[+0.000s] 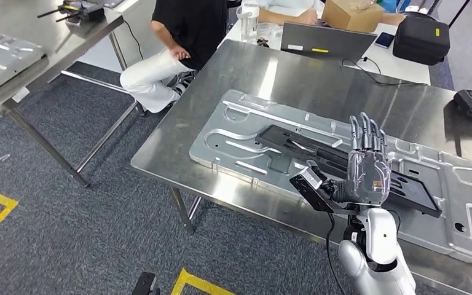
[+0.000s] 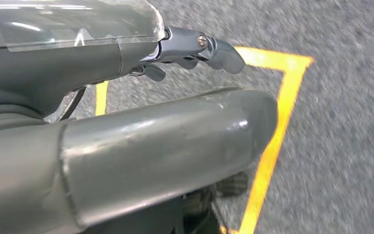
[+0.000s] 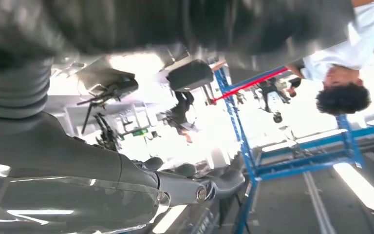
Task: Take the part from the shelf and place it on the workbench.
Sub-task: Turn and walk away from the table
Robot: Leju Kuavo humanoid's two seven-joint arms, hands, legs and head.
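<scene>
**Right robot hand raised over part on counter; left robot hand hanging above floor**

The right robot hand (image 1: 369,169) stands upright over the near edge of the stainless-steel counter (image 1: 319,80), fingers straight, slightly spread, and holding nothing. It is in front of the flat black rectangular plastic part (image 1: 310,147), which lies lengthwise on top of a large silver stamped-metal panel (image 1: 467,203) resting on the counter. Whether the palm touches the part cannot be determined.

The left robot hand (image 2: 126,122) hangs above grey carpet floor (image 2: 341,146) marked with yellow tape lines (image 2: 272,141); its fingers (image 2: 209,48) are extended and nothing is held.

At the far end of the counter are a grey laptop (image 1: 326,40), a black case (image 1: 421,38) and a cardboard box (image 1: 351,13). A person in a black top and white trousers (image 1: 172,49) sits at the far left corner. A second steel table (image 1: 37,52) stands to the left
</scene>
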